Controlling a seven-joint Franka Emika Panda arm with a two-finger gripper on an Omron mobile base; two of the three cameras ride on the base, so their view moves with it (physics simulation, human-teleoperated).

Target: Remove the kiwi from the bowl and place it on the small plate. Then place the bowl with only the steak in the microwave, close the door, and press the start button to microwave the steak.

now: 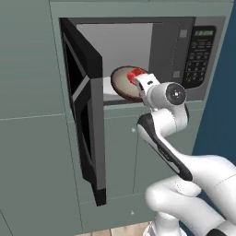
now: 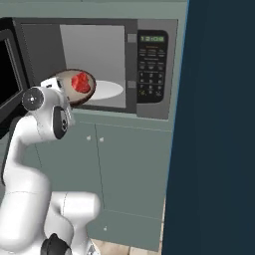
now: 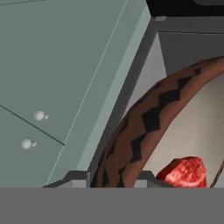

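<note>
Tool [image 3: 111,178] clamped on bowl [image 1: 120,83] rim, bowl tilted at microwave [image 2: 149,64] mouth, steak [image 2: 81,82] inside at 5 o'clock in hand view; door [image 1: 87,120] open.

Tilted bowl [image 1: 120,84], pinched by its rim in the claw [image 3: 111,178], at the mouth of the open microwave [image 2: 92,47]. Inside the bowl, just beyond the fingertips, the steak [image 2: 82,82]. Farther past the claw, flat on the microwave's grey floor, a pale round turntable [image 2: 108,91].

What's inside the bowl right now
Just the steak, a red chunk lying in the tilted bowl at the microwave opening. The arm covers the bowl's near part, so that part can't be checked.
</note>
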